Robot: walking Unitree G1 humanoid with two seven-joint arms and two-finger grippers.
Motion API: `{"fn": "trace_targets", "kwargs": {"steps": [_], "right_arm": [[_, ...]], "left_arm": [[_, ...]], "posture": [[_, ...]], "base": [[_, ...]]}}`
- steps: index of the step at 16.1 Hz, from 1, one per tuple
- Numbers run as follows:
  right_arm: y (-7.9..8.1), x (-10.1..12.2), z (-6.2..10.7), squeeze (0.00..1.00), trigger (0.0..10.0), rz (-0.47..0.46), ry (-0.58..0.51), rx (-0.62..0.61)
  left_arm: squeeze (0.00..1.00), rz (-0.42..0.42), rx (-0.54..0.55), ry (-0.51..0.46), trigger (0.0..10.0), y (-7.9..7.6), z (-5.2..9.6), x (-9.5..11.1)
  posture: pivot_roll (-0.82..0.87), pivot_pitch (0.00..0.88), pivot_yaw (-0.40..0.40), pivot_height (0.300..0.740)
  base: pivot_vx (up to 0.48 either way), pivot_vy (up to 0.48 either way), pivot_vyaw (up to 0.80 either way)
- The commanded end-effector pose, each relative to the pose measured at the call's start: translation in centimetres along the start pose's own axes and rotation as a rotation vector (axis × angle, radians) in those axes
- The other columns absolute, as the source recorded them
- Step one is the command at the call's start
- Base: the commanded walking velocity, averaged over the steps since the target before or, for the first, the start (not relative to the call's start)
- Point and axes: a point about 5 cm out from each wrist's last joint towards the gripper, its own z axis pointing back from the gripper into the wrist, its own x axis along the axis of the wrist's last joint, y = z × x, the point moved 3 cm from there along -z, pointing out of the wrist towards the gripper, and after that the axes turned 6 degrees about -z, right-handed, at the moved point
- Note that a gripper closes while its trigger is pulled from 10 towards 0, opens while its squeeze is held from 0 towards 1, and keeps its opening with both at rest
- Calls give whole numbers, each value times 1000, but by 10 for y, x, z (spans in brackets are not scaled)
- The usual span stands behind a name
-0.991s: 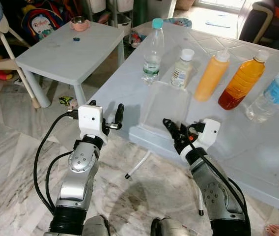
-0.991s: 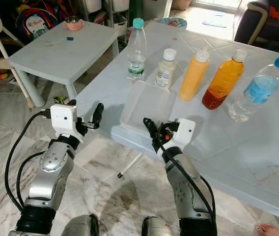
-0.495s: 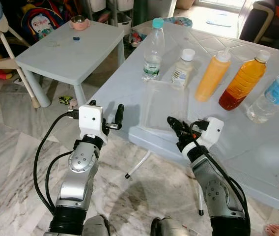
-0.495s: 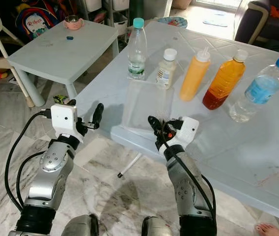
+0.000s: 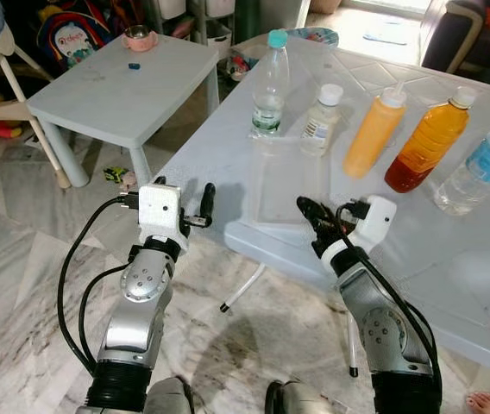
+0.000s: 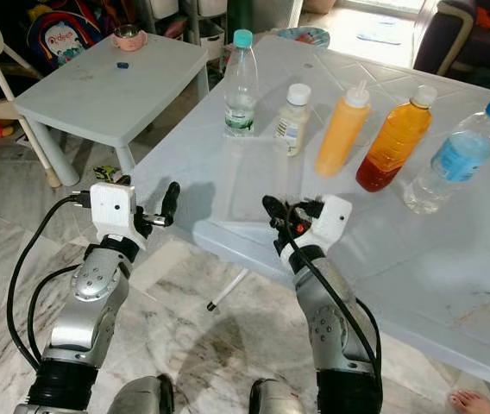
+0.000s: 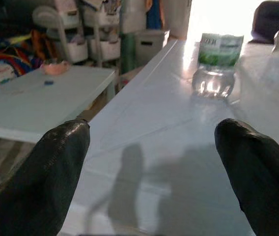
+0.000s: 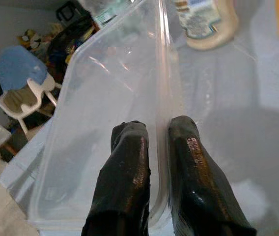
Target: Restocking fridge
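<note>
Pinching clear tray point(image 8: 105, 128) rim, right hand point(image 8: 156, 147) closed, left hand point(image 7: 154, 162) open

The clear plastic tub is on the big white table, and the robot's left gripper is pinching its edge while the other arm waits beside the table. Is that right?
Not quite. The right gripper is pinching the clear plastic tub, its two fingers shut on the wall, as the right wrist view shows. The left gripper waits open beside the big white table.
</note>
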Motion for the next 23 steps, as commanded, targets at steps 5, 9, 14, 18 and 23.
{"fn": "trace_targets", "kwargs": {"steps": [5,9,14,18,23], "right_arm": [[6,-8,4,0,10000,237,48,40],[-10,-8,8,0,10000,317,34,-39],[-12,-9,14,0,431,288,4,-43],[-16,-5,13,0,10000,259,-20,-70],[-27,3,10,0,10000,397,-76,-169]], "left_arm": [[0,-27,51,18,10000,7,6,0],[0,-23,41,36,10000,1,10,-4],[0,-27,19,45,10000,-1,8,-6],[0,-28,21,47,10000,-1,8,-7],[0,-29,22,54,10000,-2,10,-9]], "posture": [[14,102,-17,740],[16,89,-18,740],[6,75,-7,740],[11,78,-8,740],[9,74,-11,740]], "base": [[-64,0,0],[-316,0,0],[-310,0,0],[-309,0,0],[-309,0,0]]}}
